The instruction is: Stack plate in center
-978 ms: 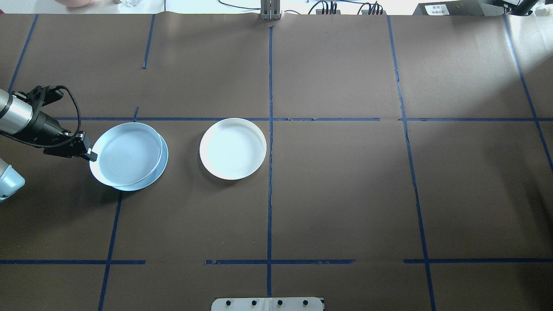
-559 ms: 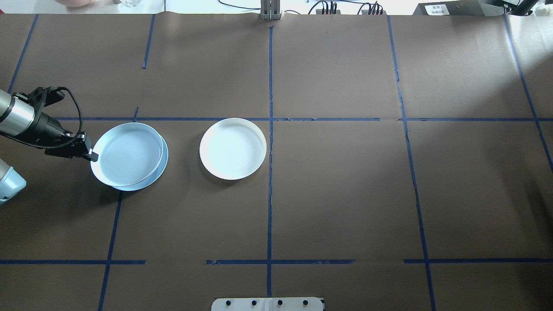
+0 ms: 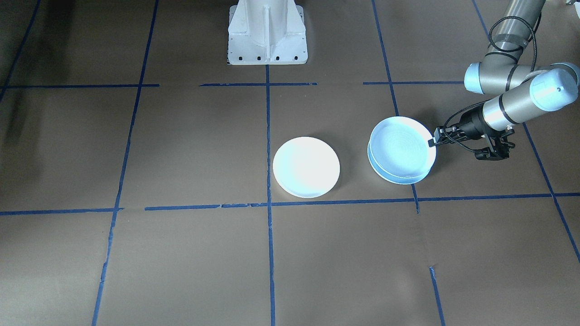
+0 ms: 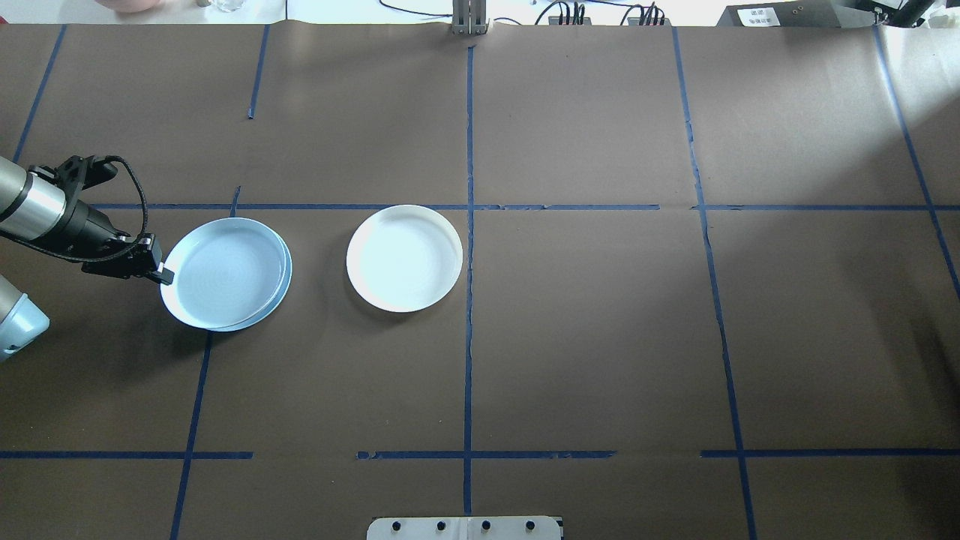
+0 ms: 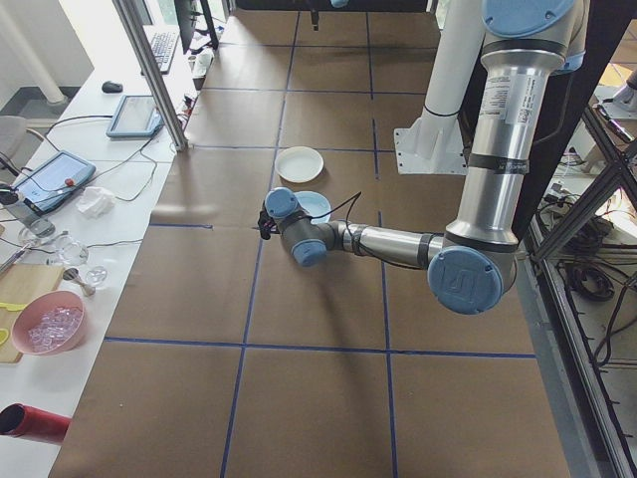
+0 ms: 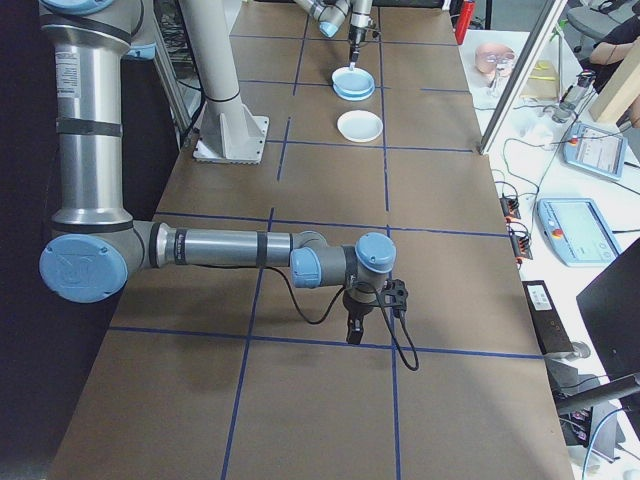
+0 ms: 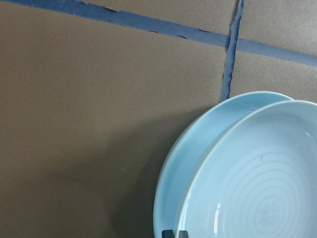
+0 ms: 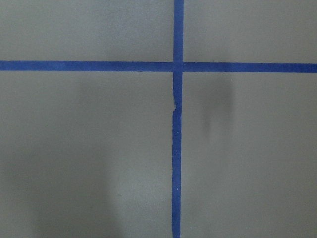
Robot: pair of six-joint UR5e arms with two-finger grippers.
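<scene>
My left gripper (image 4: 159,273) pinches the near rim of the upper pale blue plate (image 4: 225,271), which sits off-centre on its twin, the lower pale blue plate (image 4: 283,289), just ahead of the jaws. Risk: that thin edge grip may slip or tilt. Further ahead lies the white plate (image 4: 405,258). I cannot tell the right gripper's (image 6: 353,330) jaw state.

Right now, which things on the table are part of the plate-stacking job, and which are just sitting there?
In the job:
- upper blue plate, gripped at its rim by the left hand
- lower blue plate beneath it, offset
- white plate near the table's middle

Just there:
- right hand, off over bare table
- blue tape lines
</scene>
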